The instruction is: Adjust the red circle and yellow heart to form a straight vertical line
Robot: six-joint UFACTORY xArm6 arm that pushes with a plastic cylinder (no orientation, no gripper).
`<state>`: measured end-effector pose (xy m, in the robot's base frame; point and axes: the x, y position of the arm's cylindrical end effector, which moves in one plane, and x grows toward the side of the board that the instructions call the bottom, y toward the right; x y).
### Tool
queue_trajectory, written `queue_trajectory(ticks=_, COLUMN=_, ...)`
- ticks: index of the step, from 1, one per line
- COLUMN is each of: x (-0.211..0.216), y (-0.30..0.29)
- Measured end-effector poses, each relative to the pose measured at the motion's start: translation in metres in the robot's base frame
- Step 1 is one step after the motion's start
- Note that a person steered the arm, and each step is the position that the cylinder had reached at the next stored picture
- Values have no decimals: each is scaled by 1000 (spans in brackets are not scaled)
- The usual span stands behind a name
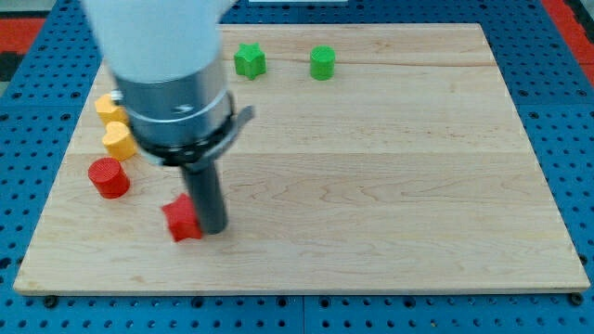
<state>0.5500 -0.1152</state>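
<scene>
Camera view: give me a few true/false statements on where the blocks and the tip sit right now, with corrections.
1. The red circle lies just below the yellow heart, slightly to the view's left. True.
2. My tip is touching the red circle. False: it sits against the right side of another red block, well right of the circle.
3. Two green blocks sit near the view's top. True.
4. The yellow heart is at the board's right edge. False: it is near the left edge.
5. A second yellow block lies above the heart. True.
</scene>
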Motion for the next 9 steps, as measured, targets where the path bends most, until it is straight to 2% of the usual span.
queue_trajectory(ticks=2, x=8, y=-105)
queue_trajectory(ticks=3, x=9, y=-73)
queue_trajectory(ticks=4, x=-14, y=-36)
queue_trajectory(ticks=6, x=-58, y=-6)
queue_trajectory(ticks=7, x=-58, y=-6)
queue_trajectory(ticks=9, x=-54, y=-66)
